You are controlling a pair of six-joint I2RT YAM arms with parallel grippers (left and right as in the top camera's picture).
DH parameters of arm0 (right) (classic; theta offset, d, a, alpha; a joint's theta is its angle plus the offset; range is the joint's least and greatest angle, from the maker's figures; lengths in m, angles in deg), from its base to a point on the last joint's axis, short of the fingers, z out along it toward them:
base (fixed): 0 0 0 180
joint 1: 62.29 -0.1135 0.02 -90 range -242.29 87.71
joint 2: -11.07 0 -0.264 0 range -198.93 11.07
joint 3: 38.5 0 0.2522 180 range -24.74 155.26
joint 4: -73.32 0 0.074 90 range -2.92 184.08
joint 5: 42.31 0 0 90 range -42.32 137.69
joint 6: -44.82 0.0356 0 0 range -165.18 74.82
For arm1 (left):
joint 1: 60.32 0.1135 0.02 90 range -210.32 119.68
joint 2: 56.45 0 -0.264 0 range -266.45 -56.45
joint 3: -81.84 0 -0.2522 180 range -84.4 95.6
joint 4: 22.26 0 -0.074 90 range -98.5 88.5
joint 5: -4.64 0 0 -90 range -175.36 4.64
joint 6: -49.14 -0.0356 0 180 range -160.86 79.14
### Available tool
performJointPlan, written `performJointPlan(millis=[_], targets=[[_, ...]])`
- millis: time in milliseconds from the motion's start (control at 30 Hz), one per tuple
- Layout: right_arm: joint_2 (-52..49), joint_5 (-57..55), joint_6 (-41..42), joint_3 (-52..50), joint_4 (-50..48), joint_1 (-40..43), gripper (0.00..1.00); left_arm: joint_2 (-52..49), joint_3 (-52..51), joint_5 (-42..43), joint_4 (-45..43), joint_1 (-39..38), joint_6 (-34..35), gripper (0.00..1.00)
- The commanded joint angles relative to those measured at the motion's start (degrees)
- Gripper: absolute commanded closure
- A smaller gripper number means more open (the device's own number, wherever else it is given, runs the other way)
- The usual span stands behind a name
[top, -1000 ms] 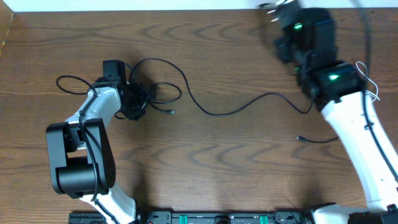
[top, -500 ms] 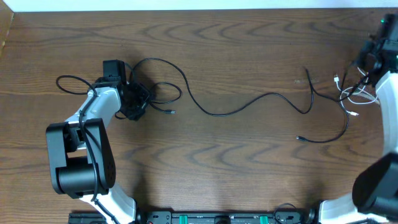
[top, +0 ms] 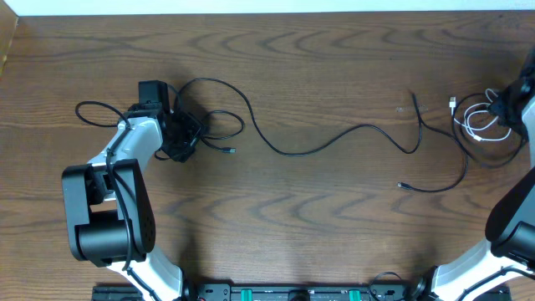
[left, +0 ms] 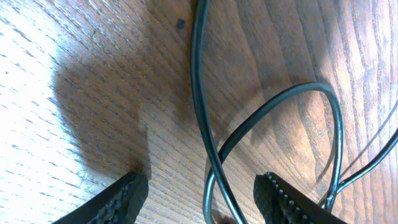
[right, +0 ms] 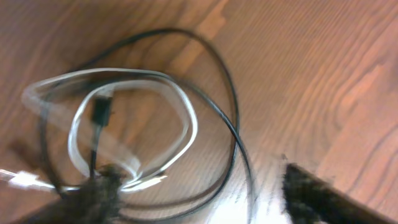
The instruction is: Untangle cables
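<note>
A long black cable (top: pixel 334 140) snakes from a looped tangle (top: pixel 213 117) at the left across the table's middle. My left gripper (top: pixel 179 140) sits over that tangle. In the left wrist view it (left: pixel 202 202) is open, and two crossing black strands (left: pixel 214 180) run between its fingers without being pinched. At the far right a white cable (top: pixel 475 125) lies coiled with a second black cable (top: pixel 462 171). My right gripper (top: pixel 501 107) hovers at that coil. The blurred right wrist view shows it (right: pixel 208 199) open over the white loop (right: pixel 186 124) and a black strand (right: pixel 233 118).
The wooden table (top: pixel 276 226) has its back edge (top: pixel 251 13) along a white wall. A small plug end (top: pixel 402 186) lies at the front right and another (top: pixel 231 151) beside the left tangle. The left arm's base (top: pixel 204 293) stands at the front left.
My right arm swung from the back right to the far right edge, and its gripper went from shut to open, leaving the white coil on the table. The left arm stayed still.
</note>
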Motion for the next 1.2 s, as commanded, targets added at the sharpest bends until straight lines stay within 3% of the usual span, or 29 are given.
performJointPlan(millis=[0, 200, 300, 400, 467, 700, 867, 1167], targets=[[-0.1, -0.8, 0.8, 0.3, 0.7, 2.7, 0.01, -1.0, 0.1, -2.3, 0.7, 0.1, -0.8, 0.38], [-0.1, 5.2, -0.9, 0.3, 3.2, 4.7, 0.01, -1.0, 0.1, -2.3, 0.7, 0.1, -0.8, 0.38], [-0.1, 20.3, -10.8, 0.3, 4.1, 4.6, 0.03, -1.0, 0.1, -2.3, 0.7, 0.1, -0.8, 0.38], [-0.1, 37.4, -22.1, 0.3, 4.5, 3.7, 0.16, -1.0, 0.1, -2.3, 0.7, 0.1, -0.8, 0.38], [-0.1, 43.7, -25.4, 0.3, 4.5, 2.4, 0.18, -1.0, 0.1, -2.3, 0.7, 0.1, -0.8, 0.38], [-0.1, 36.4, -33.0, 0.3, 7.2, -4.2, 0.25, -1.0, 0.1, -2.3, 1.2, 0.1, -0.8, 0.38], [-0.6, 28.8, -39.5, -0.3, 8.1, -8.2, 0.23, -1.0, 0.1, -2.3, 1.3, 0.1, -0.8, 0.38], [-3.7, 24.2, -40.4, -4.3, 5.1, -9.1, 0.23, -1.0, 0.1, -2.3, 1.4, 0.1, -1.0, 0.38]])
